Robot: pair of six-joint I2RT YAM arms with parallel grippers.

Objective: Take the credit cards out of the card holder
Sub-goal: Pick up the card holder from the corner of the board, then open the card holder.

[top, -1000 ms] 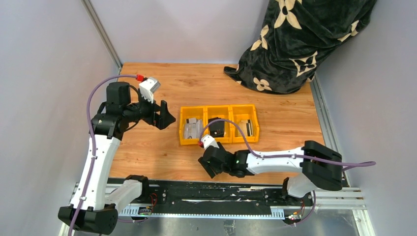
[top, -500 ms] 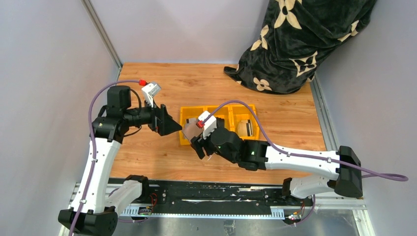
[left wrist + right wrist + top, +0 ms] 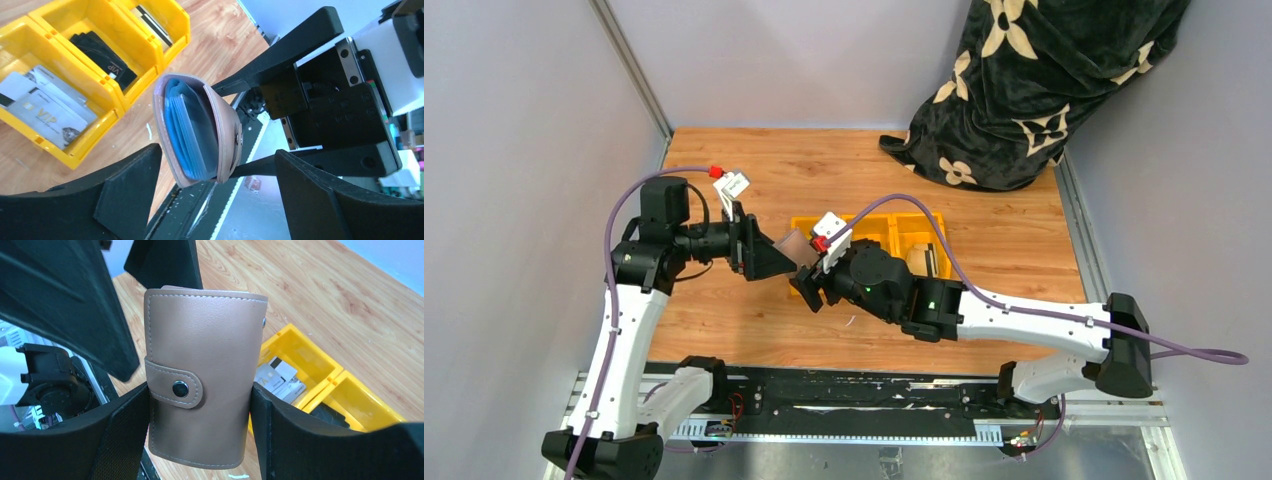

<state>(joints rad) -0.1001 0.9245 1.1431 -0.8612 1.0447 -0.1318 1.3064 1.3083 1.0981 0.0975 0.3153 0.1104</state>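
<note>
Wooden table [image 3: 724,310] bears yellow bins [image 3: 115,106]; right pincer [image 3: 200,432] clamps the card holder [image 3: 205,340], left pincer [image 3: 216,167] wide beside it

You get bright, even light from overhead, and shadows on the counter [image 3: 754,310] stay soft and faint. Your top view is sharp. Both wrist views blur at the near edges; the left one looks bluish.

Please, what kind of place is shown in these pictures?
Probably a robot test cell in a laboratory: a wooden table closed in by plain grey panels, two arms bolted to a metal rail at its edge, and yellow sorting bins.
</note>
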